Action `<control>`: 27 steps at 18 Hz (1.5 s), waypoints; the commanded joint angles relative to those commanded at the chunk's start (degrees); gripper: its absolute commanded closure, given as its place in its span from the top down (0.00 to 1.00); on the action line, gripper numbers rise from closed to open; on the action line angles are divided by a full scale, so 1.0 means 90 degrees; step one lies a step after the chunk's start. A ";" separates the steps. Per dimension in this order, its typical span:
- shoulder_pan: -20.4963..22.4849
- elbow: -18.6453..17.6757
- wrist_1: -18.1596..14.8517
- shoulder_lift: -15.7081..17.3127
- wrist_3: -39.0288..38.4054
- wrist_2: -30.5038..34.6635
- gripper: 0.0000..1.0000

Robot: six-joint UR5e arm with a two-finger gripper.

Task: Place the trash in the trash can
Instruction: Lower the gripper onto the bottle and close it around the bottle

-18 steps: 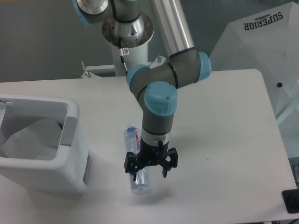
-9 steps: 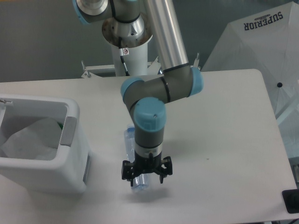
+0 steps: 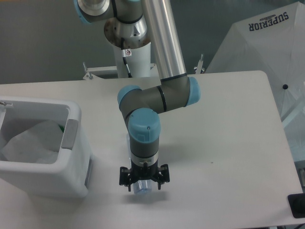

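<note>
**Claw lowered over the bottle on the table**

Black claw fingers (image 3: 143, 183) were seen spread to either side of the small clear plastic bottle (image 3: 142, 187), whose rounded end showed just below them; whether the fingers pressed on the bottle could not be told. Most of the bottle was hidden by the grey wrist with its light-blue cap (image 3: 144, 134), which stood directly above it. The bottle lay on the smooth white table (image 3: 228, 143), near the front edge.

To the left, apart from the claw, the white boxy trash can (image 3: 43, 150) with rounded corners and a grey side panel was seen. Inside it, a thin crumpled white plastic bag (image 3: 31, 143) was visible, with a little green showing at its edge.

At the right, behind the table, a white umbrella (image 3: 267, 43) printed with "SUPERIOR" was seen.
</note>
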 joint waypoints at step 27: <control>-0.0049 0.0000 0.0000 -0.0244 0.0010 0.0000 0.91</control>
